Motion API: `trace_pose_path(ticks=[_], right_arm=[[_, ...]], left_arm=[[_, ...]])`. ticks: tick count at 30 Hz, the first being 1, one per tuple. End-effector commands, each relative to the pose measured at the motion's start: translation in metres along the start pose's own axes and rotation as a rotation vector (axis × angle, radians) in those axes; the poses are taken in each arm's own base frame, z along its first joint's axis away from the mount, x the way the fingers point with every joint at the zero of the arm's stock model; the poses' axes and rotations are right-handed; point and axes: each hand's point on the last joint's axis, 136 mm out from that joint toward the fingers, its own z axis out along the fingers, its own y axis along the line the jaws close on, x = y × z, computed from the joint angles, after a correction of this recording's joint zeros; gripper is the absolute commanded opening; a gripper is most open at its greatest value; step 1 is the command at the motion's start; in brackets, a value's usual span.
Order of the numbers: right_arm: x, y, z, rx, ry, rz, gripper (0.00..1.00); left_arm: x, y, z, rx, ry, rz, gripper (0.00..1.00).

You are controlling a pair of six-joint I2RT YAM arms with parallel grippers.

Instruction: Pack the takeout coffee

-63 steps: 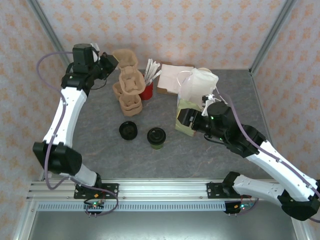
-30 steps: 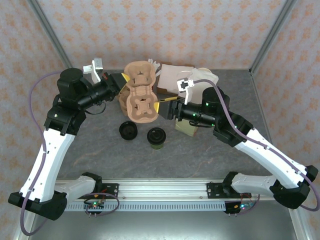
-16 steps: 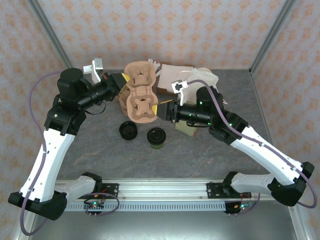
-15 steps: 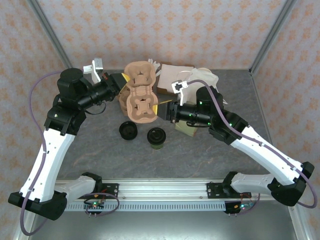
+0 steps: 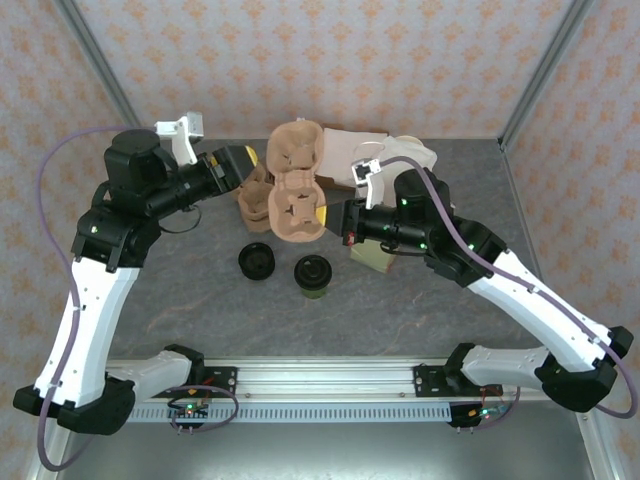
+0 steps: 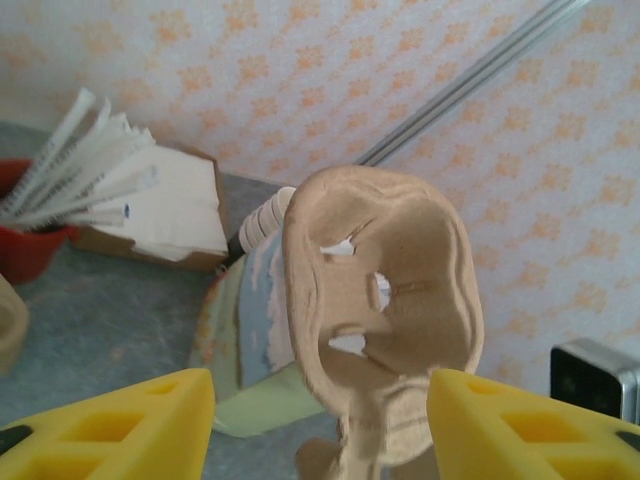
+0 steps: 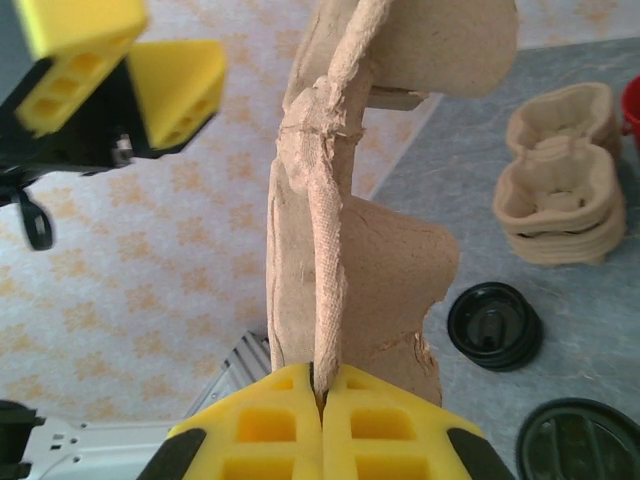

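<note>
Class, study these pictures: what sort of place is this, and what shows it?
Likely a robot lab cell staged as a coffee counter: patterned backdrop walls, a pulp cup carrier held aloft, the takeout coffee on a grey table.

Arms bent inward, the left claw [image 5: 240, 160] gapes wide while the right claw [image 7: 322, 398] is pinched tight.

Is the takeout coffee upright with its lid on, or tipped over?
Upright, lid on. The takeout coffee stands on the table with its round black top facing up and the green cup wall showing below it.
</note>
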Motion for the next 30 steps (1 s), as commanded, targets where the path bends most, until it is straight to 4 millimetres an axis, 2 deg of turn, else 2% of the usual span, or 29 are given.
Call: trace_pose_path(ticks=[1,6,9,16,23,30], right_arm=[[-0.001,-0.014,-0.012,0.116,0.010,0.063,0.00],[0.010,-0.018,-0.011,0.141,0.080,0.118,0.00],[0.016,-0.017,-0.006,0.141,0.137,0.116,0.00],[0.029,-0.009,-0.006,0.107,0.225,0.128,0.00],[0.040,-0.004,-0.011,0.075,0.280,0.116,0.00],[0.045,-0.004,-0.012,0.066,0.295,0.096,0.00]], left_arm=[[0.004,-0.013,-0.019,-0.024,0.003,0.299,0.57],[0.035,-0.027,-0.015,0.050,0.110,0.630,0.57],[0.051,-0.025,-0.005,0.108,0.153,0.753,0.57],[0.084,-0.033,0.004,0.276,0.284,0.889,0.59],[0.094,-0.033,0.011,0.326,0.308,0.943,0.64],[0.108,-0.031,0.020,0.369,0.382,0.980,0.64]])
